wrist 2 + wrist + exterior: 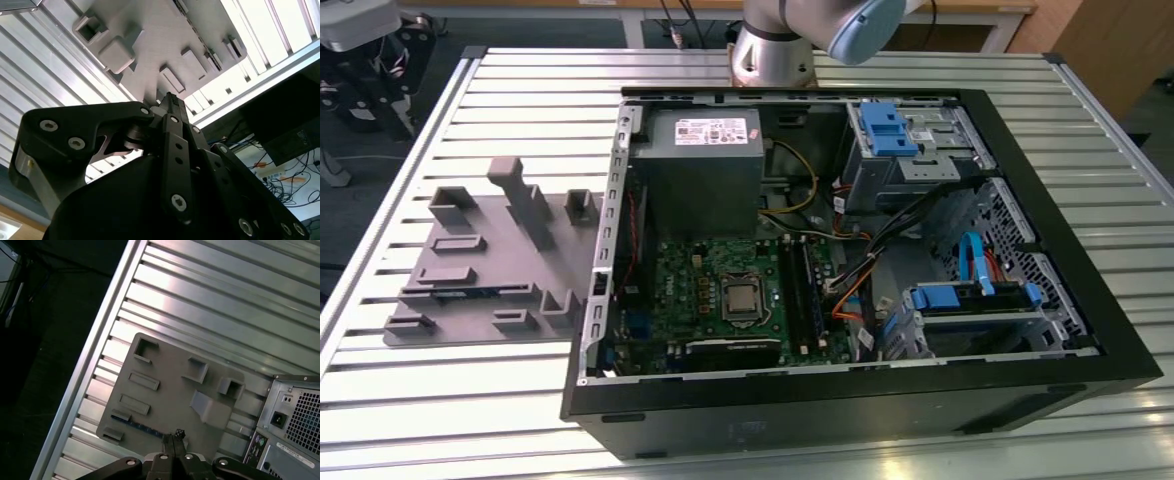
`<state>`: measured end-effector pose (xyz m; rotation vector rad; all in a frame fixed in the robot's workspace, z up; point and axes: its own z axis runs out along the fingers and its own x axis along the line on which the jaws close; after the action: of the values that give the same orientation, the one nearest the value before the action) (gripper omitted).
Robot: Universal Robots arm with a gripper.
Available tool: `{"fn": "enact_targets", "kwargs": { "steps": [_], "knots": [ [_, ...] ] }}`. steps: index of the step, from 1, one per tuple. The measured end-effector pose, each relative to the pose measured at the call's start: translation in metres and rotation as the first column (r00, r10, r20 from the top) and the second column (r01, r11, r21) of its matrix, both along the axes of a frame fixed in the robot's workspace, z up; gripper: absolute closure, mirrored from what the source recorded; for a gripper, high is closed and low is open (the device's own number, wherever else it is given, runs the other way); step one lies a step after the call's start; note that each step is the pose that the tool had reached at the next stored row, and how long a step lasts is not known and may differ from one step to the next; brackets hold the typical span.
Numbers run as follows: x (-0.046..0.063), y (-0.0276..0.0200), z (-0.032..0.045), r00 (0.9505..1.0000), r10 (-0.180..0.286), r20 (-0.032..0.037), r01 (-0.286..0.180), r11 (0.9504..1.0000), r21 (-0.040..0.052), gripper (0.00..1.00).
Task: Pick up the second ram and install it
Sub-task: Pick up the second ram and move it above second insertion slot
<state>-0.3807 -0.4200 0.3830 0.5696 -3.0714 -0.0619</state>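
I see a slatted metal table (pixel 440 420) carrying an open computer case (pixel 854 415). On the exterior view's left lies a grey holder (pixel 487 265), the second ram (pixel 142 428) slotted in it. My gripper (pixel 173 436) hangs above, fingers clenched, empty.
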Motion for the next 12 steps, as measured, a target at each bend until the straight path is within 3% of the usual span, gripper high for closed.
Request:
{"fn": "enact_targets", "kwargs": {
  "steps": [12],
  "knots": [
    [0.0000, 0.0000, 0.0000, 0.9996, 0.029, 0.0001, -0.029, 0.9996, 0.0000, 0.89]
  ]
}}
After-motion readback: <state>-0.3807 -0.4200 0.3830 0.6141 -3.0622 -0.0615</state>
